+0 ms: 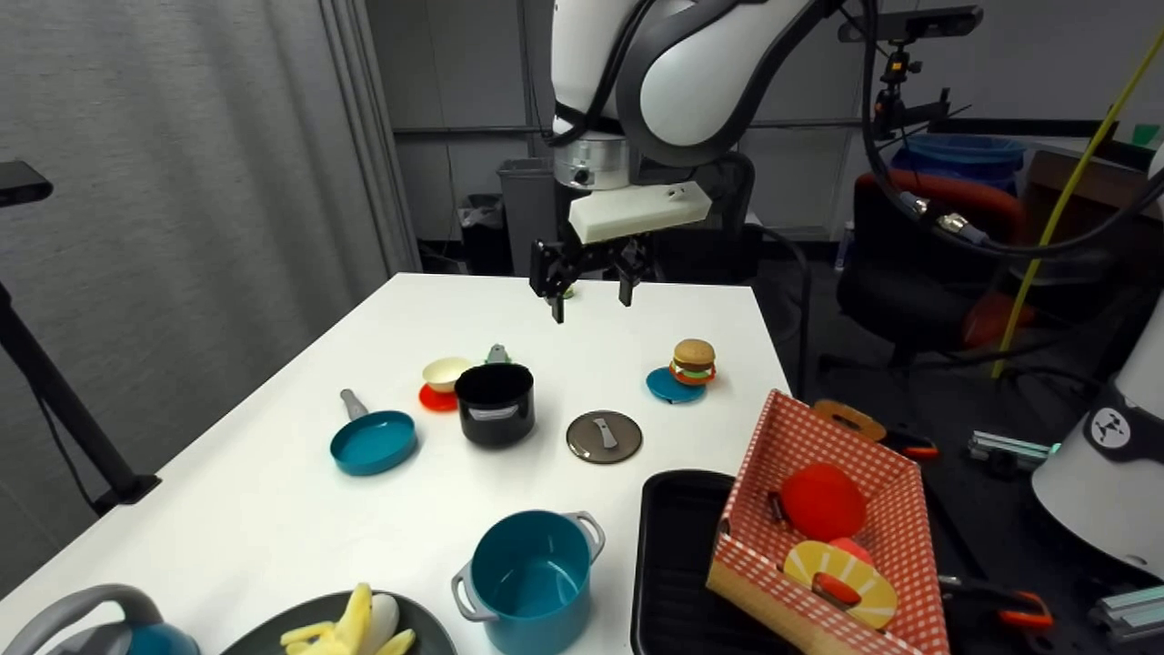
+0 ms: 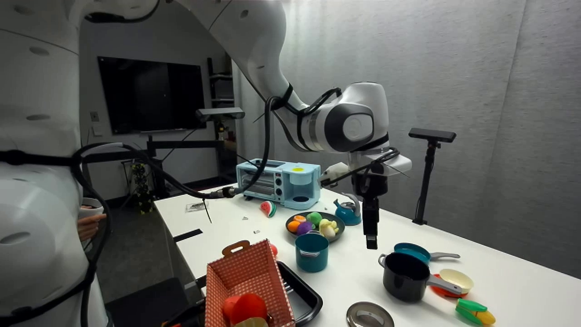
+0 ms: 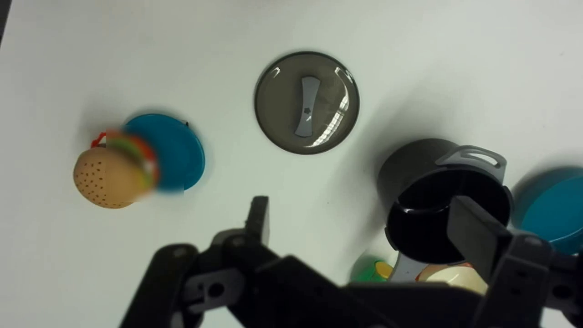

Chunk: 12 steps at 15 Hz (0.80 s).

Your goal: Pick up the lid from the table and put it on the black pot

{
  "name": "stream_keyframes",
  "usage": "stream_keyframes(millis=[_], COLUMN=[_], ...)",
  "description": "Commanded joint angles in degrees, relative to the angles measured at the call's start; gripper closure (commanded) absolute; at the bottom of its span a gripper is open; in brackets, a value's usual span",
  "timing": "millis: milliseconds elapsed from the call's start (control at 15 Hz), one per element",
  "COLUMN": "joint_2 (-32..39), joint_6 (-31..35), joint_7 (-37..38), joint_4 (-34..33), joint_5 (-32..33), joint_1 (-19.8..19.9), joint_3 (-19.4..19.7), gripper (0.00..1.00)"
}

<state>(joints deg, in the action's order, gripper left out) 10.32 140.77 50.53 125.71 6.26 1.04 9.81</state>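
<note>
The robot's arm (image 2: 256, 38) is a smooth white shell with rounded bends and shallow grey ovals (image 2: 38, 117) on its surface. A dark grey ring (image 2: 337, 127) surrounds a paler round cap (image 2: 357, 127). Black straps (image 2: 50, 159) wrap the shell, and a thick black cable (image 2: 267, 131) carries silver plugs (image 1: 953, 222). A dark band bears a round white badge (image 1: 1108, 428). Past a silver collar (image 1: 591, 162) and an off-white block (image 1: 641, 211), the gripper (image 1: 592, 302) is black, its fingers (image 3: 476, 234) flat-faced and dark grey.
</note>
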Motion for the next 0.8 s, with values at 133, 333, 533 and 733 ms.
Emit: stream_keyframes(millis=[133, 333, 533, 733], joint_2=[3.92, 6.54, 8.99, 11.15], joint_6=[-2.69, -2.66, -2.79, -2.71], joint_7=[-0.02, -0.67, -1.65, -3.11], joint_4=[-1.6, -2.32, -3.45, -4.91], joint_5=[-2.13, -3.54, -4.52, -4.74], joint_1=[1.04, 1.14, 1.43, 2.2], joint_3=[-0.37, -0.33, -0.19, 0.14], gripper=[0.0, 0.0, 0.0, 0.0])
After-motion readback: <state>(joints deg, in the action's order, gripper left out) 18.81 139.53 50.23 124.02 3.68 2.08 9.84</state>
